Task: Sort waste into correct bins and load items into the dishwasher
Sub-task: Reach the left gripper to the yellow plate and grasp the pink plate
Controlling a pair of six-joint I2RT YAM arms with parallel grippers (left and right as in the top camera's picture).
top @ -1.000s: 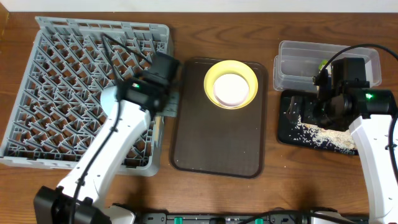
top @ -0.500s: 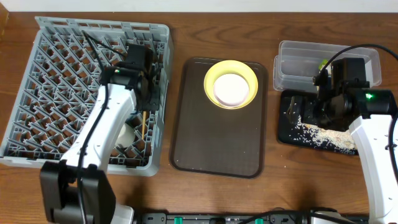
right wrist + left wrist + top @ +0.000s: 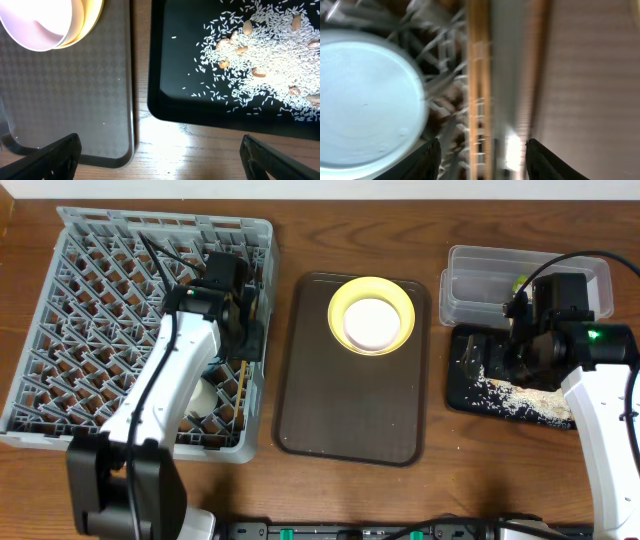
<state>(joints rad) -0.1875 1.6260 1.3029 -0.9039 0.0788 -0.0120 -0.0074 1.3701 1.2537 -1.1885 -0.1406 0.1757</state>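
My left gripper [image 3: 247, 340] hangs over the right side of the grey dishwasher rack [image 3: 90, 330], open. The wooden chopsticks [image 3: 243, 375] lie along the rack's right edge; one chopstick [image 3: 478, 75] runs between the spread black fingers [image 3: 427, 160], just released. A light blue bowl [image 3: 365, 100] sits in the rack beside them. The yellow plate [image 3: 345, 298] holds the small white bowl [image 3: 370, 323] on the brown tray. My right gripper [image 3: 528, 352] stands open above the black tray [image 3: 465, 385], which holds rice crumbs [image 3: 260, 55]. A green wrapper [image 3: 518, 282] lies in the clear tub [image 3: 480, 275].
The brown serving tray [image 3: 350, 410] lies between the rack and the bins. In the right wrist view its corner [image 3: 65, 100] and the black tray's edge [image 3: 165, 100] flank a strip of bare wooden table. The right arm's cable loops over the tub.
The left arm came down a little over the rack's right side. Its gripper has opened and the chopsticks now lie in the rack. The right arm has not moved.
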